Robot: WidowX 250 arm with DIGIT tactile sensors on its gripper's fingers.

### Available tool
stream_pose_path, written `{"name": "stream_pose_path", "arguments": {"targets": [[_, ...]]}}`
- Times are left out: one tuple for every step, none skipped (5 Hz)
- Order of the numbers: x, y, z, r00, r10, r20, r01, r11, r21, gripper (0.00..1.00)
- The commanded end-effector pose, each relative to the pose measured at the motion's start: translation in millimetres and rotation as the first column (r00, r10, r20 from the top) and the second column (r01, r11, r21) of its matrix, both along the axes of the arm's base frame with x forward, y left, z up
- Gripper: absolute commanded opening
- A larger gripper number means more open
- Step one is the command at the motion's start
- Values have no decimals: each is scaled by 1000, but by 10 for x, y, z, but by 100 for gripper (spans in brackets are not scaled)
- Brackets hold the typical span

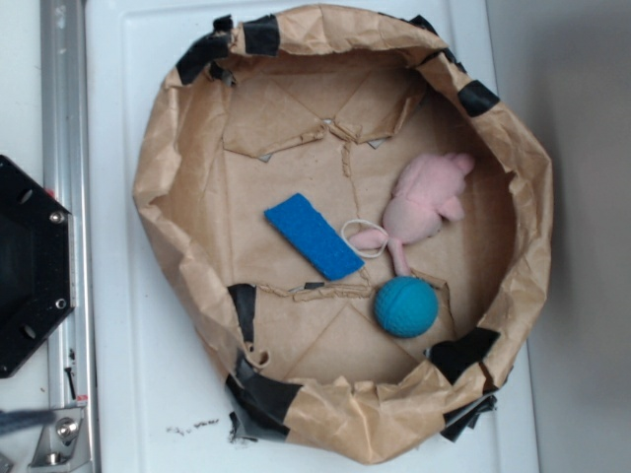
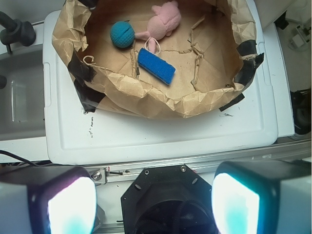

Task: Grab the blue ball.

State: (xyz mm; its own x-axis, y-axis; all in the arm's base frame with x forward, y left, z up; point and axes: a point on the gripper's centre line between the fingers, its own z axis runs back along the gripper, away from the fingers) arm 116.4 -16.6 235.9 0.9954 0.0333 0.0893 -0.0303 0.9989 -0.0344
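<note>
nothing of the grab is done yet. the jaws of the gripper (image 2: 153,204) are held wide apart and empty, well short of the paper basin (image 2: 146,100). the blue ball (image 2: 122,34) lies far ahead and to the left of them, beside the pink plush toy (image 2: 163,22); approach, descent and closing are all left.
</note>
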Motion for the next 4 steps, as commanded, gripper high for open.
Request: {"name": "stream_pose_path", "arguments": {"targets": [[0, 0, 0, 1000, 0, 0, 0, 1000, 0, 100], [500, 358, -295, 997, -55, 56, 46, 988, 145, 100], [1051, 380, -487, 977, -202, 74, 189, 969, 157, 100], [1480, 372, -712, 954, -288, 86, 271, 948, 167, 100]]}}
